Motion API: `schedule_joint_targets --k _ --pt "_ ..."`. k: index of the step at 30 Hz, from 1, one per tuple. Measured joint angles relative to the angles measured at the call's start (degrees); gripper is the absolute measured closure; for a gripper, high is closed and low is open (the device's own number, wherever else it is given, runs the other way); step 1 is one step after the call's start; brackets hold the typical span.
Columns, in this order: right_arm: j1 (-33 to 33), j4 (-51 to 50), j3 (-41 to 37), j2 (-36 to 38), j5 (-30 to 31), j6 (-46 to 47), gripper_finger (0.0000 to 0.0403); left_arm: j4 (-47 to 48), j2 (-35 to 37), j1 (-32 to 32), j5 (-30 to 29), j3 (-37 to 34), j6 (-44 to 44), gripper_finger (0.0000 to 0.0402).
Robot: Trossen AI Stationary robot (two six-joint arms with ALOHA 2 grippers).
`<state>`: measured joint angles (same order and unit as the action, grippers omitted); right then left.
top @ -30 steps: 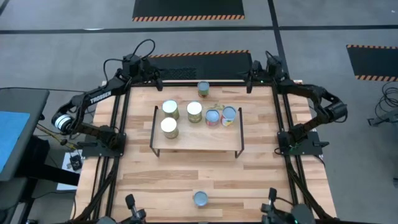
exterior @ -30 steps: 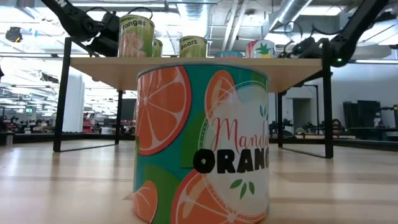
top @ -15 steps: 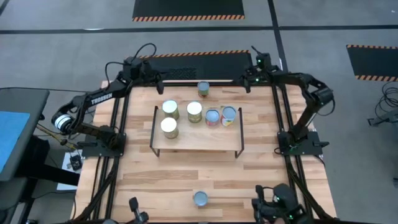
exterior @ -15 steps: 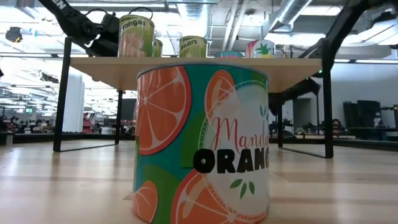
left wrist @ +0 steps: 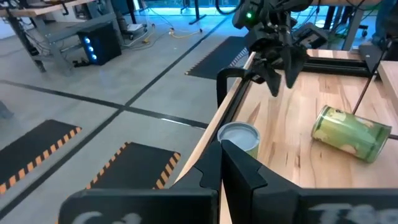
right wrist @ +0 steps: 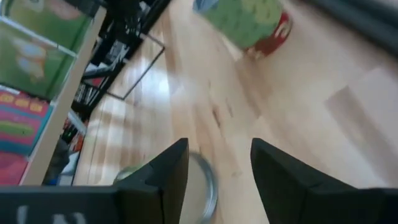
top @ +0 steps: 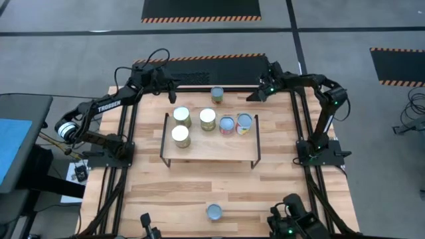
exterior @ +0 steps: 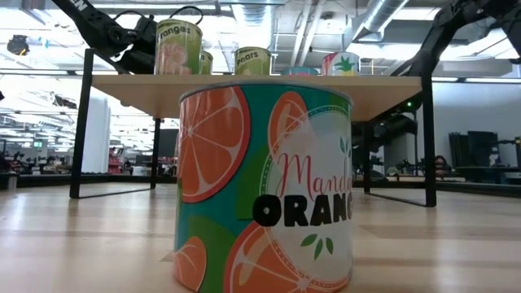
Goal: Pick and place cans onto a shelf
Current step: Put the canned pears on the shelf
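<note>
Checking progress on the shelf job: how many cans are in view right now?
7. Five stand on the shelf. One sits behind the shelf, one near the table's front edge. Others may be hidden.

Premises present as an industrial robotics lab: grey concrete floor (top: 73,40) with black mats edged in orange hazard striping (top: 201,9), exposed ceiling ducts (exterior: 383,16), and equipment benches (left wrist: 56,18) in the background.
</note>
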<state>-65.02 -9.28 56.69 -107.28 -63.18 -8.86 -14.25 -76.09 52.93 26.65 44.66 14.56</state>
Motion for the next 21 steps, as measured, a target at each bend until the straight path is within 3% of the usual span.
schedule_joint_targets --k 7,21 --pt "2.8 -7.8 0.0 0.0 0.1 -6.3 0.0230 1.8 0.0 0.0 0.1 0.0 0.9 0.0401" --pt "9.3 -8.5 0.0 0.0 5.5 -9.5 0.0263 1.9 0.0 0.0 0.1 0.0 0.6 0.0401"
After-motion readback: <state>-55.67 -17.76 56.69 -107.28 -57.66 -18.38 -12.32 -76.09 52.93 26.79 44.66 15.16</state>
